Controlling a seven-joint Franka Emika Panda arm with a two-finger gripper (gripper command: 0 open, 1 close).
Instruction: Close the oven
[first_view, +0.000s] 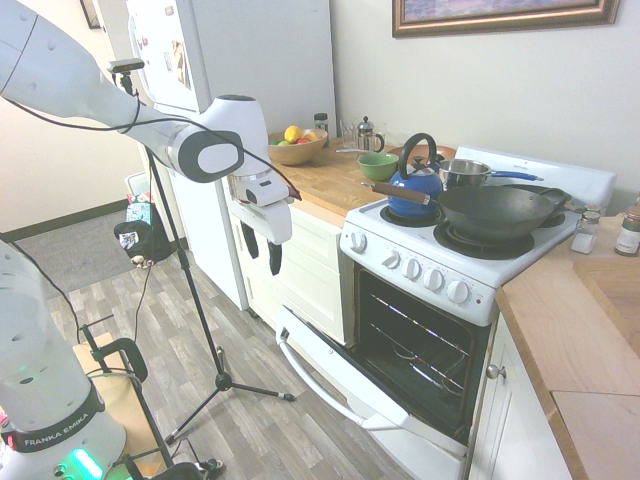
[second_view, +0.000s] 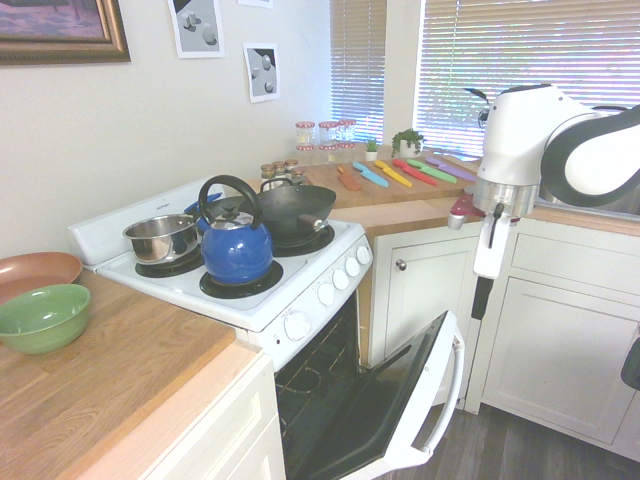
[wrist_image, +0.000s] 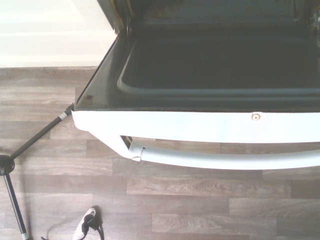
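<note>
The white oven (first_view: 430, 275) stands between wooden counters with its wide door (second_view: 395, 405) swung about halfway down, so the dark racked interior (first_view: 420, 340) shows. Along the door's outer edge runs the long white bar handle (first_view: 325, 385). My gripper (first_view: 264, 265) hangs in the air well above and outside that edge, fingers pointing down, open and empty; it also shows in the second exterior view (second_view: 480, 305). Looking straight down, the wrist view takes in the door's dark inner face (wrist_image: 210, 70) and the handle (wrist_image: 225, 159) over the wood floor.
On the burners sit a blue kettle (first_view: 415, 188), a dark wok (first_view: 495, 212) and a steel pot (first_view: 463, 173). White cabinets (second_view: 555, 330) flank the oven; a tall refrigerator (first_view: 250, 60) stands beyond. Bowls (first_view: 378, 165) rest on the counter.
</note>
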